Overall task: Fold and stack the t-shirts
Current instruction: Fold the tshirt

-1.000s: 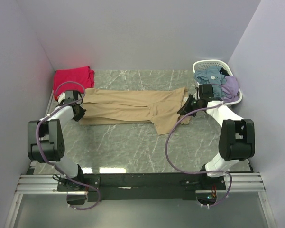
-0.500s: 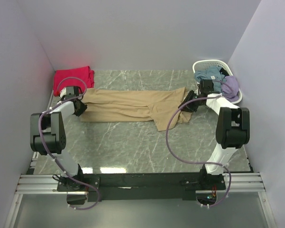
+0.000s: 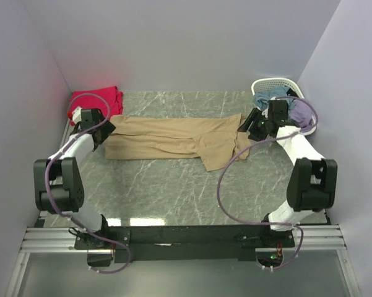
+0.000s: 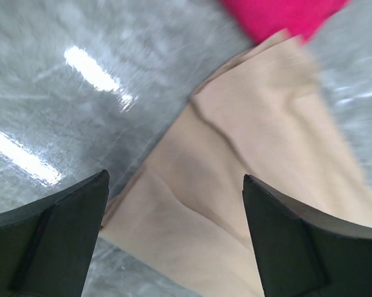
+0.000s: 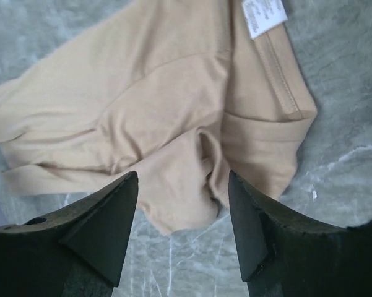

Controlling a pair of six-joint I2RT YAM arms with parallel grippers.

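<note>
On veined grey marble (image 3: 173,192), a soft tan t-shirt (image 3: 173,137) lies creased.

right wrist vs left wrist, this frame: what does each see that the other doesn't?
Right wrist only: the white neck label and the collar end of the tan t-shirt. Left wrist only: the red-pink t-shirt beyond the tan one's corner, and light glare on the table. Both: tan cloth lying on grey marble, with the right gripper and left gripper open and nothing between their fingers.
</note>
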